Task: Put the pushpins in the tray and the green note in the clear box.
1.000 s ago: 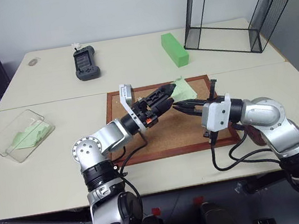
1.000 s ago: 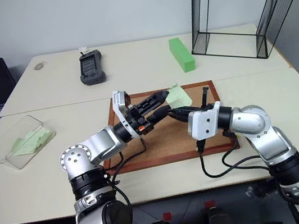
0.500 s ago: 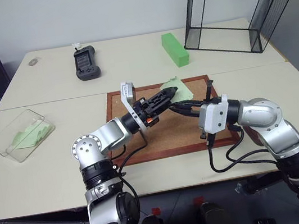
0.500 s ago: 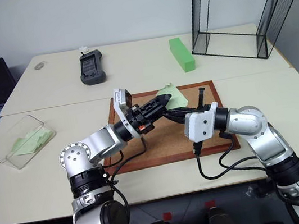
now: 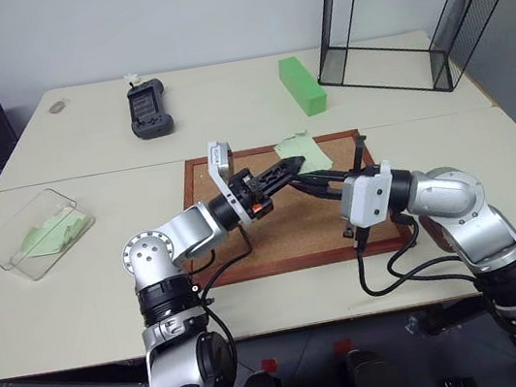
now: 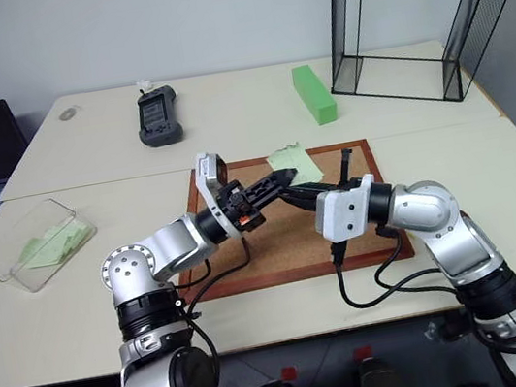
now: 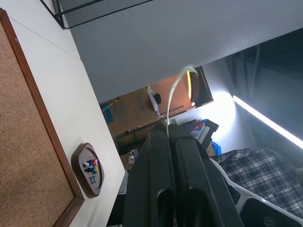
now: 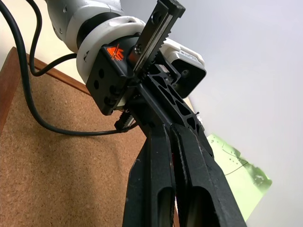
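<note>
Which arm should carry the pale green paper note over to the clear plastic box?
Left. The left gripper is shut on the pale green paper note, and the clear plastic box lies on the robot's left side. The right gripper is shut beside it.

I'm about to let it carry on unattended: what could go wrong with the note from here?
1. The left gripper pinches the thin note by an edge, so it may slip out on the long carry to the clear box.
2. The right gripper is shut right beside that grip. If it also holds the note, pulling away could tear it.
</note>
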`<state>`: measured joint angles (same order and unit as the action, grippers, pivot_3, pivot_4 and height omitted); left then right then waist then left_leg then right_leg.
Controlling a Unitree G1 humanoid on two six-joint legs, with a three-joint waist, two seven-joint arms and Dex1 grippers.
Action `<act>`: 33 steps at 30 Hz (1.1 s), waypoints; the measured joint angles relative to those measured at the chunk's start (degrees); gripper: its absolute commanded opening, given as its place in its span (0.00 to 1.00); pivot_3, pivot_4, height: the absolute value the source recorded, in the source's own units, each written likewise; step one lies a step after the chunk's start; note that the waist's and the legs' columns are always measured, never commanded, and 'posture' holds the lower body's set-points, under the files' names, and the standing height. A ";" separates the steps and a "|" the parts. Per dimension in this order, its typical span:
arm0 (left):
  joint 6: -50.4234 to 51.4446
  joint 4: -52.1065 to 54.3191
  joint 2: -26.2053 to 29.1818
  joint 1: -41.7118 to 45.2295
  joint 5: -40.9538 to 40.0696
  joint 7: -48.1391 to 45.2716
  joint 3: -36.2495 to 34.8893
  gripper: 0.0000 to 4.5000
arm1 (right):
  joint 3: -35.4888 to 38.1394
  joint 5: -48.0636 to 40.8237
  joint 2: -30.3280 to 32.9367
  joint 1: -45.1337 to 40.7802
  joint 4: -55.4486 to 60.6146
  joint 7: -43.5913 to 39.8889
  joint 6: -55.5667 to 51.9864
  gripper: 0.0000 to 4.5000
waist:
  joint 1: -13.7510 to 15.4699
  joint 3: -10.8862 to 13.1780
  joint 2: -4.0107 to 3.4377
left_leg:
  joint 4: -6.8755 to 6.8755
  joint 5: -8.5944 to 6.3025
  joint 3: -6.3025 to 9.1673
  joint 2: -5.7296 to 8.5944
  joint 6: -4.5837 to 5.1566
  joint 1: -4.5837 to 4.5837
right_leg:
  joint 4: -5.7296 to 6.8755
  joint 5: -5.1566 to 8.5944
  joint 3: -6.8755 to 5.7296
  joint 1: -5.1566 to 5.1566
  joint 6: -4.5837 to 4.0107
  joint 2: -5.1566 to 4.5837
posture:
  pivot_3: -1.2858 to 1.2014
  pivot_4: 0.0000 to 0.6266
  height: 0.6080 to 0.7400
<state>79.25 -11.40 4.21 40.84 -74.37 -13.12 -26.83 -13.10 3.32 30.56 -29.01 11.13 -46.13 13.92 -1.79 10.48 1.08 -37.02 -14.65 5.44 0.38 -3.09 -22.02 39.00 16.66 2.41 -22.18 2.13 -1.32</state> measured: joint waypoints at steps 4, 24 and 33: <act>-0.02 -0.79 0.92 -0.02 0.18 0.01 0.57 0.02 | 0.02 -0.78 -0.32 -0.52 1.86 -0.03 -1.99 0.00 | 0.00 0.00 0.00 | 0.00 0.00 0.01 0.00 0.00 0.00 | 0.00 0.00 0.00 0.00 0.00 0.00 | 0.52 0.24 1.00; 0.93 -2.18 9.99 0.06 0.46 -2.82 3.48 0.02 | 5.13 -5.01 -0.24 4.32 9.72 2.84 -13.65 0.00 | 0.01 0.00 0.00 | 0.05 0.00 0.10 0.00 -0.01 -0.02 | 0.00 0.00 -0.04 -0.03 -0.01 0.00 | 0.52 0.24 1.00; -8.71 11.83 24.71 4.26 13.84 -23.20 21.49 0.02 | 20.32 -7.59 -3.34 24.18 21.16 14.38 -33.87 0.00 | 0.49 0.01 0.02 | 0.07 0.05 0.13 0.09 -0.11 -0.19 | -0.08 0.01 -0.03 -0.05 -0.02 -0.06 | 0.52 0.24 1.00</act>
<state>70.54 0.43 28.92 45.10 -60.53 -36.32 -5.34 7.21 -4.27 27.21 -4.83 32.29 -31.76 -19.95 -1.30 10.49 1.10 -36.95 -14.60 5.56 0.47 -3.19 -22.22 38.92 16.67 2.38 -22.23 2.12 -1.38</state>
